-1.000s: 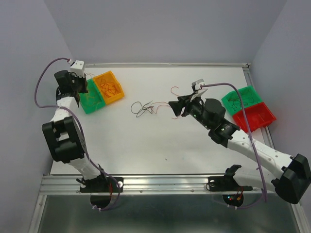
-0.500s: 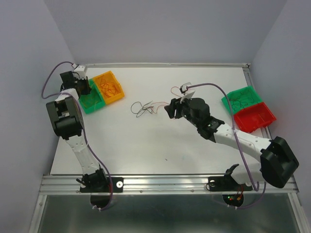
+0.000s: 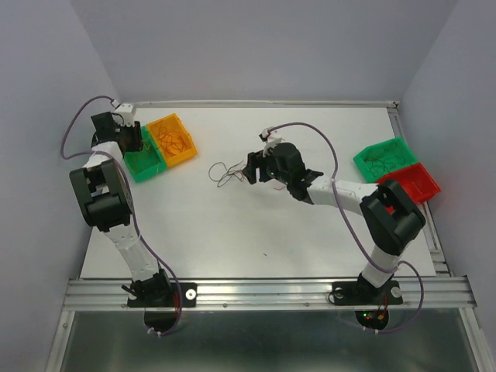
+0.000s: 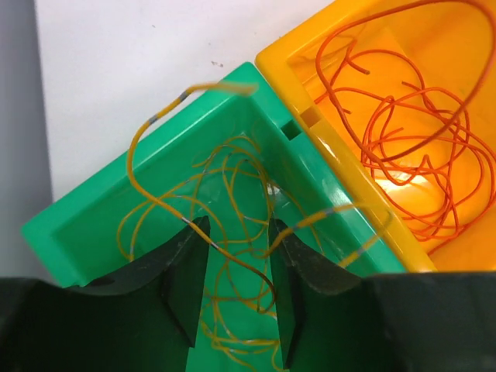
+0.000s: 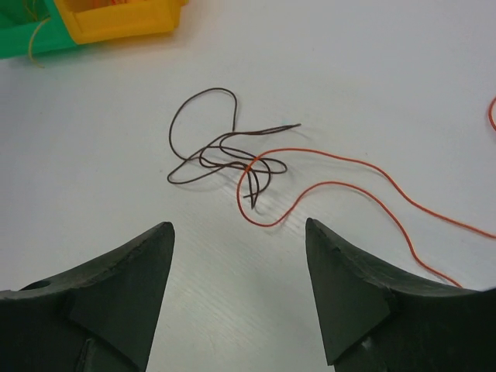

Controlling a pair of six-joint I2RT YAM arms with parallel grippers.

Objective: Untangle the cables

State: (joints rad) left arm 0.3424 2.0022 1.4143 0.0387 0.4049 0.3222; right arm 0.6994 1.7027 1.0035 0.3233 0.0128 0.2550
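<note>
Leftward, the left gripper (image 4: 236,226) hangs over a green bin (image 4: 93,225) of thin yellow wires (image 4: 232,178), fingers narrowly parted, one strand crossing the gap ungripped; the adjoining orange bin (image 4: 333,163) holds orange wires (image 4: 403,116); the right gripper (image 5: 239,229) gapes wide and empty above a dark brown cable (image 5: 225,151) tangled with an orange cable (image 5: 341,174) on the white table (image 5: 349,77).
</note>
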